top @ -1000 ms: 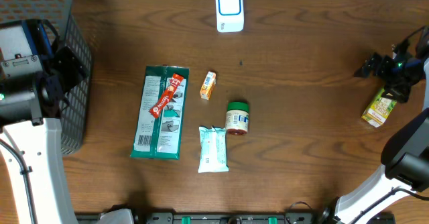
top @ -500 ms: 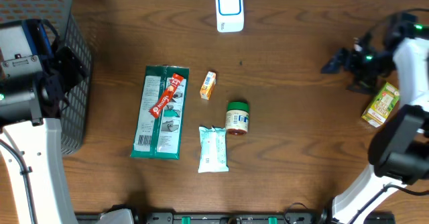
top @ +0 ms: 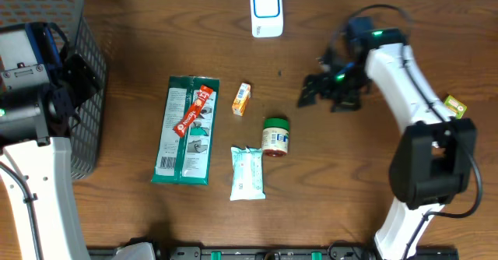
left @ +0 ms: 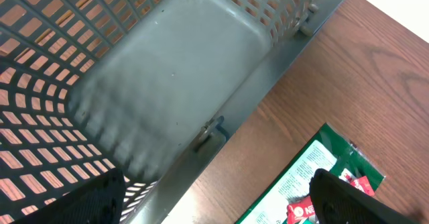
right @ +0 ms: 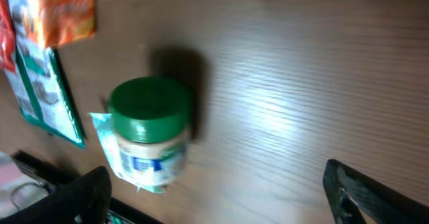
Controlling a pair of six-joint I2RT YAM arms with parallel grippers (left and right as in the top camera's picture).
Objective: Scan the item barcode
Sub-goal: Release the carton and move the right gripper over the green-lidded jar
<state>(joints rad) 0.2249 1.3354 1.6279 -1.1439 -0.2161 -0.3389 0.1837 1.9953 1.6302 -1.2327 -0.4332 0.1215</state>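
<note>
The white and blue scanner (top: pixel 266 11) stands at the table's far edge. Several items lie mid-table: a green package (top: pixel 185 131) with a red stick (top: pixel 194 110) on it, a small orange box (top: pixel 242 99), a green-lidded jar (top: pixel 275 136) and a white wipes pack (top: pixel 247 173). My right gripper (top: pixel 313 91) hovers open, right of the jar and above it, holding nothing. The right wrist view shows the jar (right: pixel 149 140) left of the gap between the fingers (right: pixel 224 197). My left gripper (left: pixel 214 207) hangs open and empty over the basket's edge.
A grey mesh basket (top: pixel 78 26) fills the far left corner; its floor and walls take up much of the left wrist view. A small green and yellow box (top: pixel 454 105) lies at the right, partly hidden behind my right arm.
My right arm has swung from the table's right edge leftward to the centre, away from the green and yellow box. The left arm has not moved.
</note>
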